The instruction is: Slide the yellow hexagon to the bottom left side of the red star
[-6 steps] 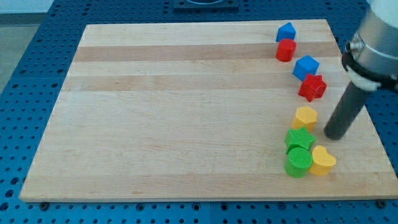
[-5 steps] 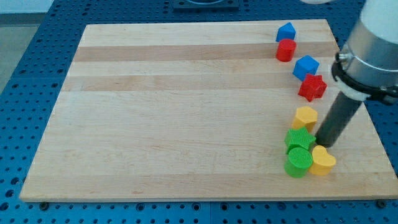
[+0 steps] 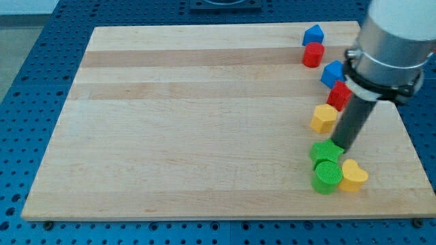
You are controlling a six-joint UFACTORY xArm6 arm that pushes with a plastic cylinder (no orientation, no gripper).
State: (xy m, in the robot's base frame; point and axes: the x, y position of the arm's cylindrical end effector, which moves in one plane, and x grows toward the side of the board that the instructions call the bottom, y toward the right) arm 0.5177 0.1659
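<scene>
The yellow hexagon (image 3: pixel 324 118) sits on the wooden board (image 3: pixel 204 122) toward the view's right, just to the lower left of the red star (image 3: pixel 338 96), which my arm partly hides. I cannot tell whether the two touch, but they look just beside each other. My tip (image 3: pixel 343 147) rests on the board to the lower right of the hexagon, close to it, and right at the upper edge of the green star (image 3: pixel 325 151). There is no gripper on this rig, only the bare rod, so nothing is held.

As I judge it, the task is nearly or fully done: the hexagon already lies at the star's bottom left. At most a small nudge is left.

Below my tip are the green cylinder (image 3: pixel 327 177) and yellow heart (image 3: pixel 353 175). Farther up are a blue block (image 3: pixel 332 72), a red cylinder (image 3: pixel 313 54) and another blue block (image 3: pixel 313 34).
</scene>
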